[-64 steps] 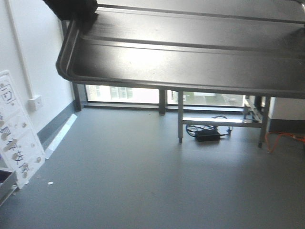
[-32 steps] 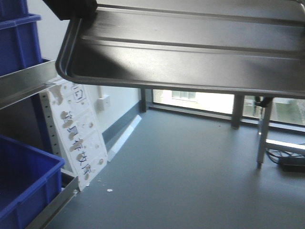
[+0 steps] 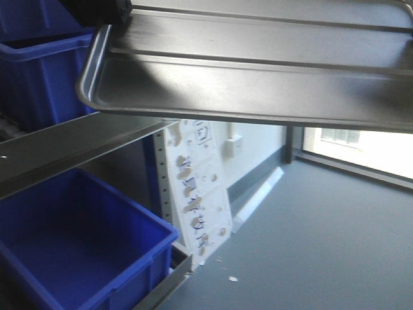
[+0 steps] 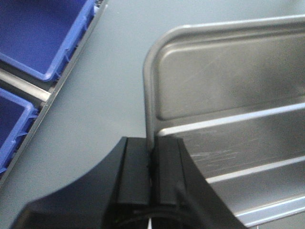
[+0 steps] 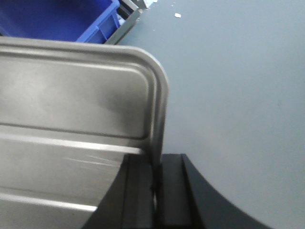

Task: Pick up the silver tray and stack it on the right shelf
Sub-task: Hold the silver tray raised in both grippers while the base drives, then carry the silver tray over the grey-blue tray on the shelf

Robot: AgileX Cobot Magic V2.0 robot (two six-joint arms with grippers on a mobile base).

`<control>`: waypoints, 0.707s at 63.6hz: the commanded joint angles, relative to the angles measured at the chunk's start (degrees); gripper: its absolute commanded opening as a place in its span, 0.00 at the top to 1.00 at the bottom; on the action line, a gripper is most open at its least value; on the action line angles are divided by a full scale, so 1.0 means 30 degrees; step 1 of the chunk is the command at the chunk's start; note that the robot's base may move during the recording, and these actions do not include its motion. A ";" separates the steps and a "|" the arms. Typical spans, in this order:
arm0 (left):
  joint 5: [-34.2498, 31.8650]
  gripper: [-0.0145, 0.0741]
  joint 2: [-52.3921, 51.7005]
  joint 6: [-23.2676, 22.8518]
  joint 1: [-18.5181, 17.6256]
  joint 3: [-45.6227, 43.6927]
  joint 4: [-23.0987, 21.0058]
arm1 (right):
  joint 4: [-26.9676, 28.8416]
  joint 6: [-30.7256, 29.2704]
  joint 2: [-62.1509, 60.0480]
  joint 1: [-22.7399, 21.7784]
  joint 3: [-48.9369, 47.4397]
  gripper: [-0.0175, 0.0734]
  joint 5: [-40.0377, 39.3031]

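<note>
The silver tray [image 3: 258, 71] fills the top of the front view, held up in the air with its ridged base showing. My left gripper [image 4: 153, 140] is shut on the tray's [image 4: 228, 95] left rim; its black body shows at the top left of the front view [image 3: 97, 10]. My right gripper [image 5: 157, 160] is shut on the tray's [image 5: 71, 95] right rim. A rack level with a broad steel front bar [image 3: 64, 152] stands at the left. I see no white rollers and cannot tell whether this is the right shelf.
A blue bin [image 3: 71, 245] sits below the steel bar and another blue bin [image 3: 45, 71] above it; bins also show in the left wrist view [image 4: 43, 33]. A white perforated panel [image 3: 197, 194] leans by the rack. Grey floor [image 3: 322, 245] lies to the right.
The front view has swung left: the metal stand has left the frame, and the rack with blue bins has come in from the left. Both grippers keep the tray.
</note>
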 commanded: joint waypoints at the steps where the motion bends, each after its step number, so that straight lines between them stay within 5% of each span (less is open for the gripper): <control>1: 0.0495 0.94 -0.0664 0.0275 -0.0109 -0.0549 0.0914 | -0.1262 -0.0274 -0.0373 -0.0113 -0.0719 0.75 -0.0713; 45: 0.0495 0.94 -0.0664 0.0275 -0.0109 -0.0549 0.0914 | -0.1262 -0.0274 -0.0373 -0.0113 -0.0719 0.75 -0.0713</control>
